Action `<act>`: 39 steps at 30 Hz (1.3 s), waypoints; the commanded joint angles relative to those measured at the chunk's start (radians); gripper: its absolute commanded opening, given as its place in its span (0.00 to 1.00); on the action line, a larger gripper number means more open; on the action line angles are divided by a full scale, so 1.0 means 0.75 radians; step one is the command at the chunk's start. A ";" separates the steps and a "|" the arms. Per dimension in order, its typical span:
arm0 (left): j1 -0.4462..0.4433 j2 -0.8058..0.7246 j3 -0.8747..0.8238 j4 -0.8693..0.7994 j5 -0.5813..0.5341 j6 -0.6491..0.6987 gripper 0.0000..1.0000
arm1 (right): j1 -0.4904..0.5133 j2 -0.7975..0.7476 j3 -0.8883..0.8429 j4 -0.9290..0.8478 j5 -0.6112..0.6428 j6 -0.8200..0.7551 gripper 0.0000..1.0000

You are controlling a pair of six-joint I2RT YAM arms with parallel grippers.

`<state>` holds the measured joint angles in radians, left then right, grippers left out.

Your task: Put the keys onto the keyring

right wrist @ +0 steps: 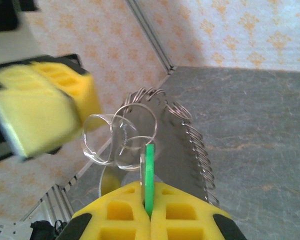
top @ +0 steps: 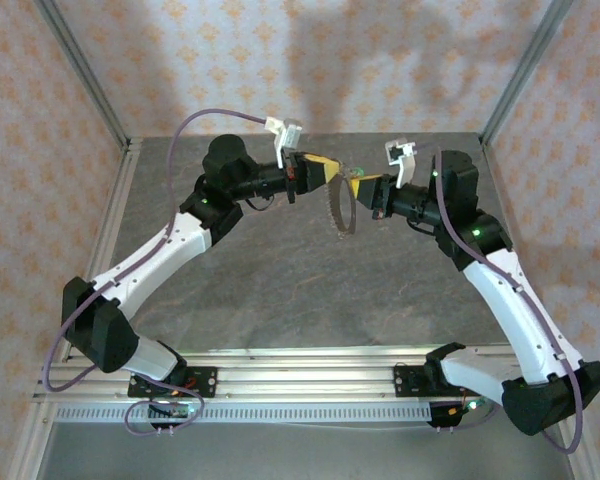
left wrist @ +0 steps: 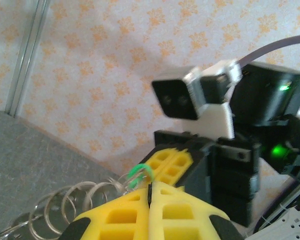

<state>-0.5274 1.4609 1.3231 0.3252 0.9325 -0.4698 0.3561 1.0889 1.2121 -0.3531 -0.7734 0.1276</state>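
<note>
From above and behind the arm bases, our fixed overhead view looks down and forward across the whole grey stone-patterned tabletop (top: 280, 300) toward the orange-flowered wallpaper panels (top: 280, 60). It stands far enough back to take in both arms.

Our left wrist view sits close behind the left gripper (left wrist: 150, 189), a pair of yellow honeycombed plastic fingers. It faces along them at the right gripper (left wrist: 166, 162) and the black-and-white camera block (left wrist: 190, 97) above it.

Our right wrist view looks the opposite way, along its own fingers toward the blurred left gripper.

All three views share the large coiled clear plastic keyring (top: 340, 208). Both wrist views also catch the tiny green-headed key (right wrist: 149, 167) at close range.
</note>
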 commanded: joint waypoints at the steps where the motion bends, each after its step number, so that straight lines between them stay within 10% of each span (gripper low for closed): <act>1: 0.014 -0.082 0.019 0.082 -0.018 0.001 0.00 | -0.008 -0.014 -0.056 0.068 0.038 0.047 0.00; 17: -0.008 -0.116 -0.068 0.037 -0.213 0.015 0.00 | 0.030 0.022 -0.069 0.128 0.061 0.079 0.00; 26: -0.014 -0.222 -0.147 -0.285 -0.347 0.227 0.44 | 0.015 0.083 0.021 0.035 0.012 0.011 0.00; 39: -0.021 -0.247 -0.162 -0.527 -0.400 0.418 0.51 | 0.008 0.183 0.189 -0.158 -0.099 -0.155 0.00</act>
<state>-0.5369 1.2926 1.2121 -0.0368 0.6632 -0.2058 0.3695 1.2293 1.2999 -0.4389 -0.7971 0.0772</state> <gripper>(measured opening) 0.510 0.047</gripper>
